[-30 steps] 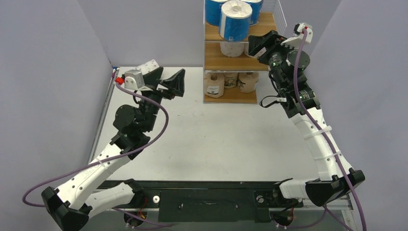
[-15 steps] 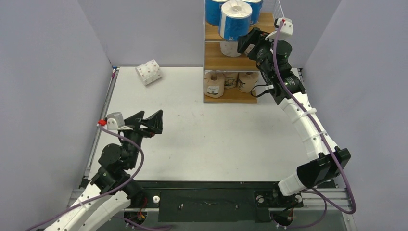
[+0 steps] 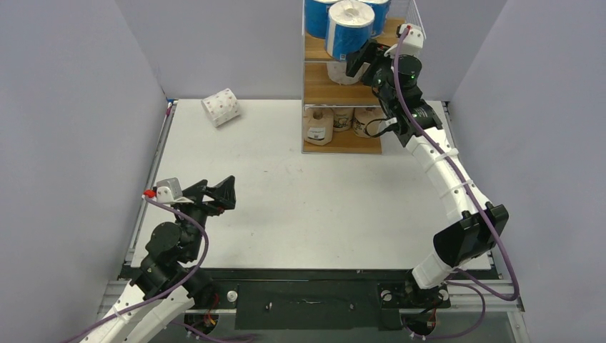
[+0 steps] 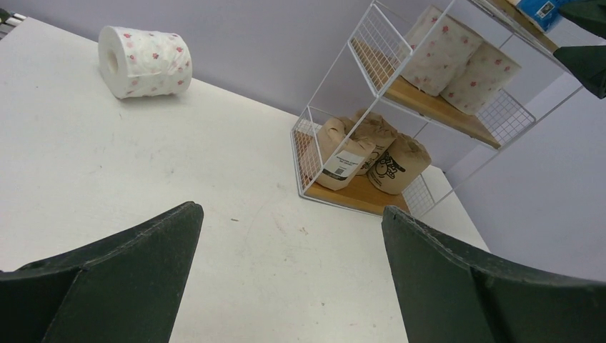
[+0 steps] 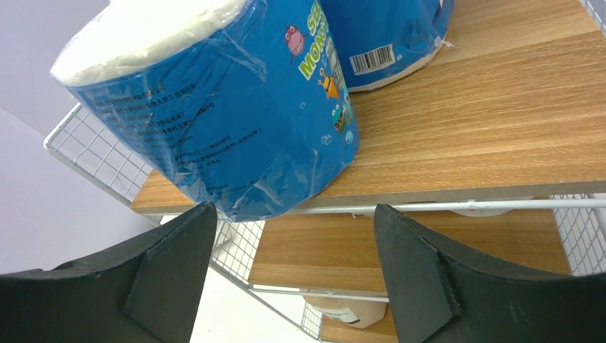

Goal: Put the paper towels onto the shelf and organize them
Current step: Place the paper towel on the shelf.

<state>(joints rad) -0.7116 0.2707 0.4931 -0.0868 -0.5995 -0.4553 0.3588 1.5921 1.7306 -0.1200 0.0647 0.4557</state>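
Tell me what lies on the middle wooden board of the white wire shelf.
Two white pink-dotted paper towel rolls, side by side. Anything behind them is hidden.

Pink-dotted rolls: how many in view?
3 pink-dotted rolls: one lying on the table, far left; two on the shelf, middle board. Others may be hidden.

The front blue roll (image 5: 214,121) carries big letters, "SE" above "MON", cut off by its curve, plus fine dark print too small to read. The second blue roll (image 5: 400,28) shows a barcode (image 5: 373,58). A kraft roll (image 4: 336,150) has a white label (image 4: 344,163), unreadable.
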